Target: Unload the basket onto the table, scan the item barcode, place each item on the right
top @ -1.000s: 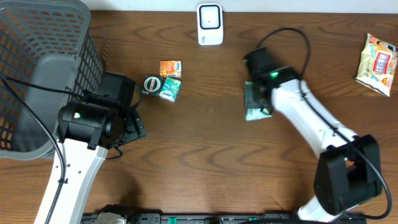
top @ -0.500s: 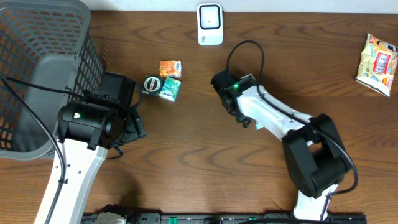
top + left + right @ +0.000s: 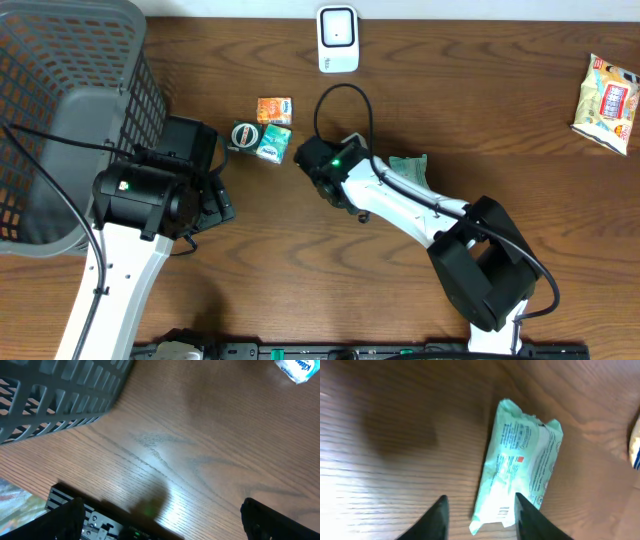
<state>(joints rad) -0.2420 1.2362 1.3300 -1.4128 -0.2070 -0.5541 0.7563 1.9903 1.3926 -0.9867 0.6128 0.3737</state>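
right gripper (image 3: 480, 497) loose astride green packet (image 3: 525, 465) end; left gripper (image 3: 162, 505) agape over bare table (image 3: 210, 435) beside basket (image 3: 60, 390)

The right arm (image 3: 400, 205) stretches from its base at 5 o'clock toward 10 o'clock, and the right gripper (image 3: 481, 516) has its jaws parted. The left arm (image 3: 125, 250) reaches from 7 o'clock toward 1 o'clock, and the left gripper (image 3: 165, 520) is spread wide.

Pale green pkt (image 3: 520, 467) lies flat, printed side up.
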